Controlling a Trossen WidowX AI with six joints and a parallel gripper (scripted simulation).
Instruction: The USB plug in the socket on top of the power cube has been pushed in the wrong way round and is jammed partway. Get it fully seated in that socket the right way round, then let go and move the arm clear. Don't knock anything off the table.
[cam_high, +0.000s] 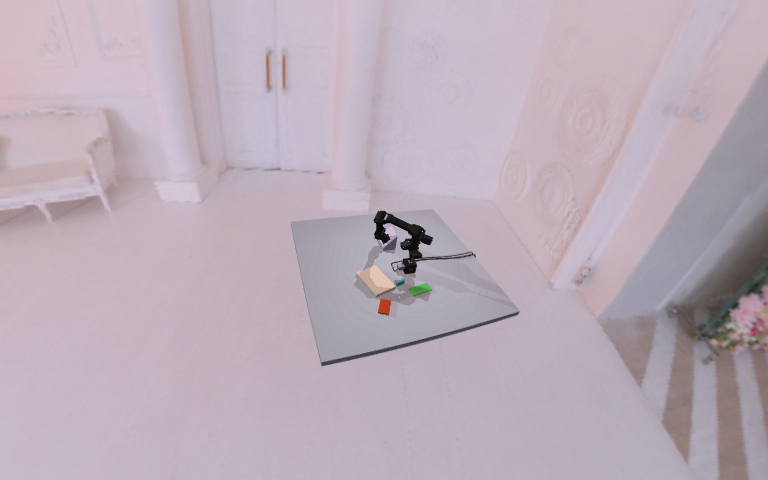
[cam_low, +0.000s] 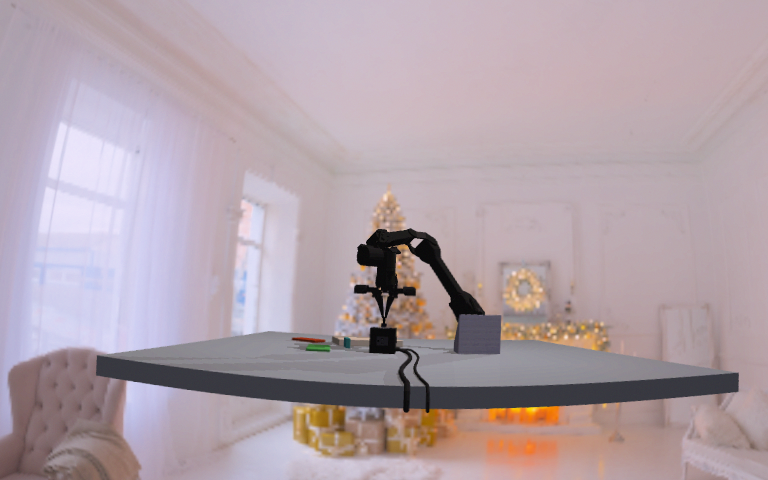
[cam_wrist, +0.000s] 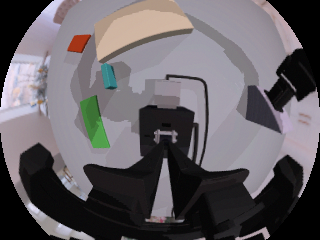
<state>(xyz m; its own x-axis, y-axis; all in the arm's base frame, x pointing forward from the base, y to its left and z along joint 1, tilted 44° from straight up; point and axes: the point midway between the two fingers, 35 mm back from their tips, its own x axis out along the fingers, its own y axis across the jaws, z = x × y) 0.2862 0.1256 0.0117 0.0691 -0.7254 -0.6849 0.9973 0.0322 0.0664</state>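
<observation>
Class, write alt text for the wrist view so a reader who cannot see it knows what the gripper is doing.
Seen from above, the gripper points straight down with its fingers shut on the small USB plug on top of the black power cube. On the grey table beyond lie a tan board, an orange block, a teal block and a green block.

Flat grey table (cam_high: 339, 316); black power cube (cam_low: 382, 340); thin orange card (cam_high: 384, 306); flat green card (cam_high: 420, 289); small teal block (cam_wrist: 108, 76); flat tan board (cam_high: 374, 280); lavender-grey box (cam_low: 478, 333).
</observation>
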